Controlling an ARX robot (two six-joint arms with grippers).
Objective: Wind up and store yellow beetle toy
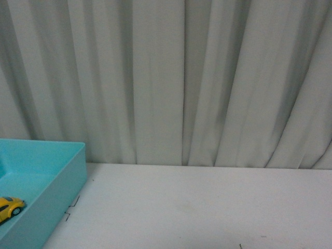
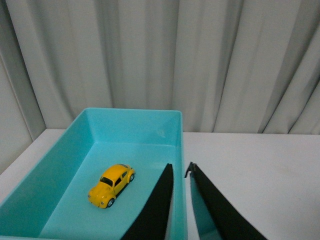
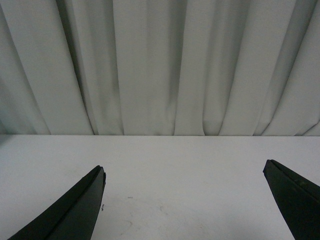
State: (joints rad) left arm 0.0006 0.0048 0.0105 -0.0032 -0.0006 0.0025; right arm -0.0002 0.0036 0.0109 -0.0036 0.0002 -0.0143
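Pale grey curtains (image 1: 207, 78) are hanging in folds behind a white table (image 1: 207, 207), filling the upper part of every view. You are looking at a turquoise bin (image 1: 57, 187) sitting at the table's left side in the front view, cut off by the frame edge; neither arm is showing there.

Yellow beetle toy (image 2: 111, 185) is resting on its wheels on the bin floor, roughly mid-floor, touching none of the walls, angled diagonally to them. In the front view only part of it is showing, at the frame's left edge (image 1: 10, 207).

Left gripper (image 2: 181, 170) is hovering above the bin's right wall, its two dark fingers (image 2: 155, 210) sitting nearly together with only a thin gap between the tips, gripping nothing. The toy is lying apart from it, untouched.

Right gripper (image 3: 185, 172) is hovering over bare table, its fingers (image 3: 75, 210) spread wide, one at each side of the frame, with nothing between them. A few small dark marks are showing on the tabletop (image 3: 128, 197).
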